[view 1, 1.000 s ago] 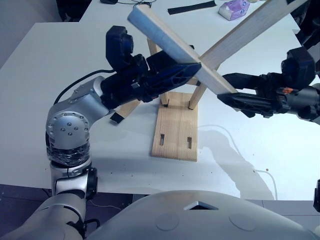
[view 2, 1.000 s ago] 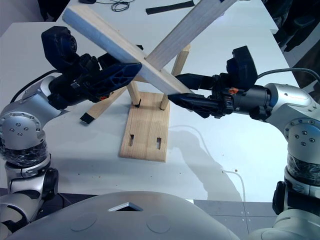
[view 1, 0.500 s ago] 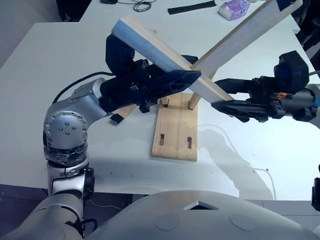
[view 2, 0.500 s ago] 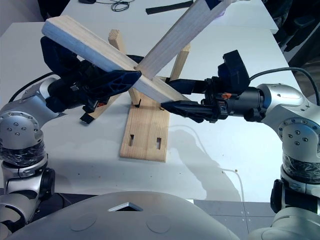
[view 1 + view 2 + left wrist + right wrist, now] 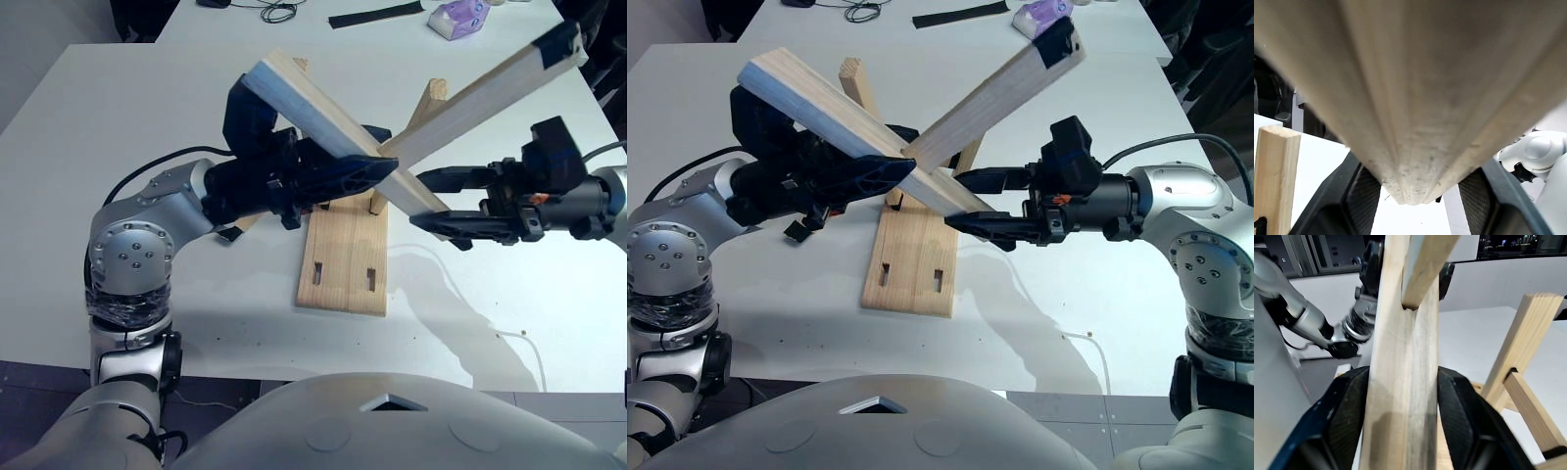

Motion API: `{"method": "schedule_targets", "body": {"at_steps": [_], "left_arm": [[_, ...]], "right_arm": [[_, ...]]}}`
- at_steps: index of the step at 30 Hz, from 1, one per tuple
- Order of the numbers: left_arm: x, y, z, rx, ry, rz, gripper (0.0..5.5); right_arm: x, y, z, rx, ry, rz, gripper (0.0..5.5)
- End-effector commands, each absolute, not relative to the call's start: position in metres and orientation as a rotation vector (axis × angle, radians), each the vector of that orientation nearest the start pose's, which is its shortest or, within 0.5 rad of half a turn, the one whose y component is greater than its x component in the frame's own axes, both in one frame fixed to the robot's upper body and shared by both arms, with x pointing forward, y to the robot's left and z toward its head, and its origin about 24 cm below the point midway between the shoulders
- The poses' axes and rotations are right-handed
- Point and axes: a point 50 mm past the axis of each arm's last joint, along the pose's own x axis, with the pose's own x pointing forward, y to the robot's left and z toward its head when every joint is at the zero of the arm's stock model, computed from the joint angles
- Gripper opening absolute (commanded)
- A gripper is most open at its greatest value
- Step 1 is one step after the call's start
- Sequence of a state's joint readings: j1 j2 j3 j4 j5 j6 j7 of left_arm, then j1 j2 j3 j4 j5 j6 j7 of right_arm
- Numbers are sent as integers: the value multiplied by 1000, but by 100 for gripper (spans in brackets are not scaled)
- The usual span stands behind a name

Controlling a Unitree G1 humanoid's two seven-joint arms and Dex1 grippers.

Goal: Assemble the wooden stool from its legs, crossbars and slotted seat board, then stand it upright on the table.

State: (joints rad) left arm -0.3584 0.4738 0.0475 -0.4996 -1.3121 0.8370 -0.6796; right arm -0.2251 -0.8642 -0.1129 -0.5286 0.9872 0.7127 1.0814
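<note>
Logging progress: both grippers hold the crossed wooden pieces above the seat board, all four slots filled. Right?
No: the seat board has two near slots empty, per the left eye view. Left gripper and right gripper do hold the crossed wooden pieces above it.

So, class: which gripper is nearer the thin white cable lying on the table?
Right. The right gripper, gripping the crossed bars, hangs nearly above the cable; the left gripper grips them farther off, over the seat board's far end.
</note>
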Motion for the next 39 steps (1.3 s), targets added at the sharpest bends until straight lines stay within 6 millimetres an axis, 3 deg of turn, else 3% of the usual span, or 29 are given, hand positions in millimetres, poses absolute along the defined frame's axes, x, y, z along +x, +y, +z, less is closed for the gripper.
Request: {"method": "schedule_targets", "body": {"at_steps": [1,4,10,19,22,25,30,39], "left_arm": [[220,121,212,-497,-95,-1509,212],[224,123,213,-490,-105,-1482,212],[229,132,219,-453,-129,-1437,212],[216,175,215,-121,68,-1437,212],[213,178,206,-46,113,-1451,212],[214,176,183,101,155,-1450,212],[209,175,152,186,190,-1462,212],[200,178,139,185,215,-1470,212]], "right_arm": [[208,-183,186,-97,216,1447,270],[208,-187,184,-106,244,1438,312],[203,-203,182,-104,289,1407,316],[190,-233,171,-88,320,1235,316],[186,-235,164,-82,329,1207,316],[183,-235,159,-77,333,1195,316],[183,-233,156,-90,353,1212,316],[184,-236,158,-109,380,1231,316]]}}
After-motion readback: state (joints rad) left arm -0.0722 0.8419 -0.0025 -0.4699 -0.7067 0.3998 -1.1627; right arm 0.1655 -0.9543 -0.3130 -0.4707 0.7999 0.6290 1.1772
